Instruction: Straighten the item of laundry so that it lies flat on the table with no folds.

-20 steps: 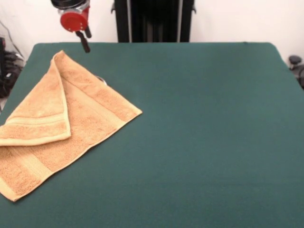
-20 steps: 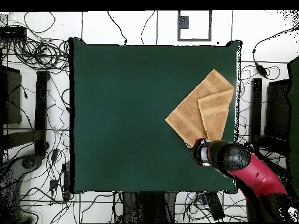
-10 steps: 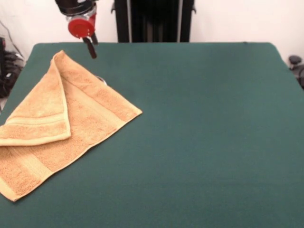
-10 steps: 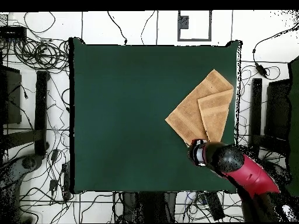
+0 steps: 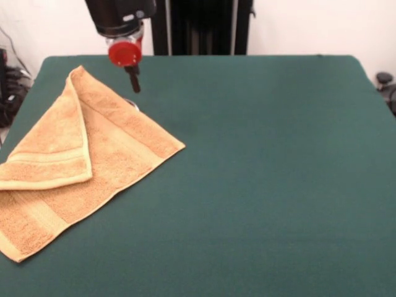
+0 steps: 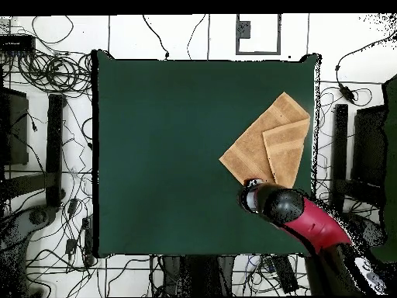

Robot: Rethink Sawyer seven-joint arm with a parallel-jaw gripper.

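The small orange-tan terry-cloth towel (image 5: pixel 80 158) was found lying near one corner of the large table with the dark green felt-like top (image 5: pixel 260 173), with one of its parts folded over the rest, so it was not flat. A woven border band was seen on the folded flap and another near the towel's lowest corner. The red and black gripper (image 5: pixel 132 80) was held above the table, just beside the towel's far corner and apart from the cloth. Whether its fingers were apart or together could not be told.
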